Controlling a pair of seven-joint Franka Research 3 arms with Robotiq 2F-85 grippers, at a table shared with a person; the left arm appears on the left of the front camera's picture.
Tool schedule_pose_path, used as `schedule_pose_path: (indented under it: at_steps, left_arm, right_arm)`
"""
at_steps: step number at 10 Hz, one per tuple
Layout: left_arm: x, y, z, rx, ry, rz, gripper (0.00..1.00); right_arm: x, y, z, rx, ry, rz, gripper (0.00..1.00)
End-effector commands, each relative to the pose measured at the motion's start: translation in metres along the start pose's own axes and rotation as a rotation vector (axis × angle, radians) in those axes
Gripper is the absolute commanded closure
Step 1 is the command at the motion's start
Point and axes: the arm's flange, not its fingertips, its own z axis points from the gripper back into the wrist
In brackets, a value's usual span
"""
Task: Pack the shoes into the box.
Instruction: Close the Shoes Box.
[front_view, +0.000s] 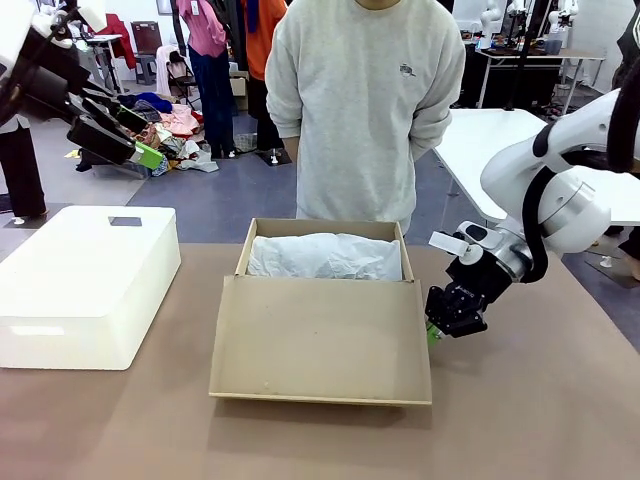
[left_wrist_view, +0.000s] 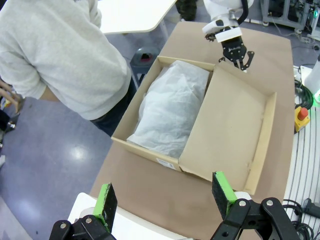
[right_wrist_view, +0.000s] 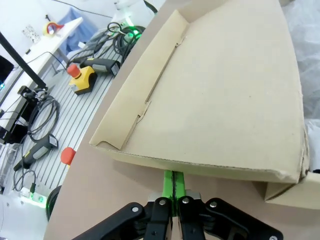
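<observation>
If the right fingers (front_view: 436, 332) push on from where they sit, clenched together on nothing, I'd worry that the light cardboard shoebox (front_view: 322, 229) skids left across the counter (front_view: 520, 420) instead of its flap lid (front_view: 320, 340) rising. They are low at the lid's right edge, about midway along it, with their tips aimed under the cardboard lip. I can't tell whether they touch it. A thin wedge like that could also crease the lip, or slip out and let the flap drop back.

The lid lies open toward the near side. The shoebox sits mid-counter with white tissue paper (front_view: 325, 257) heaped in its far compartment, and whether the shoes lie under it I cannot tell. The tissue mounds up near the rim, so it might snag in a closing lid.

The right arm comes in from the right, wrist bent down and inward. The left fingers (front_view: 148, 155) are spread wide, released, held high at the far left above the white plastic bin (front_view: 85, 285), so they do nothing to steady the shoebox. A person (front_view: 365, 110) stands at the far side, just behind it.
</observation>
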Motion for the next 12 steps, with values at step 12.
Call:
schedule_pose_path:
  at_steps: [12]
  left_arm:
    - [-0.002, 0.001, 0.0, -0.015, -0.012, -0.012, 0.0]
  right_arm:
    - [-0.004, 0.012, 0.013, -0.087, -0.485, 0.122, 1.0]
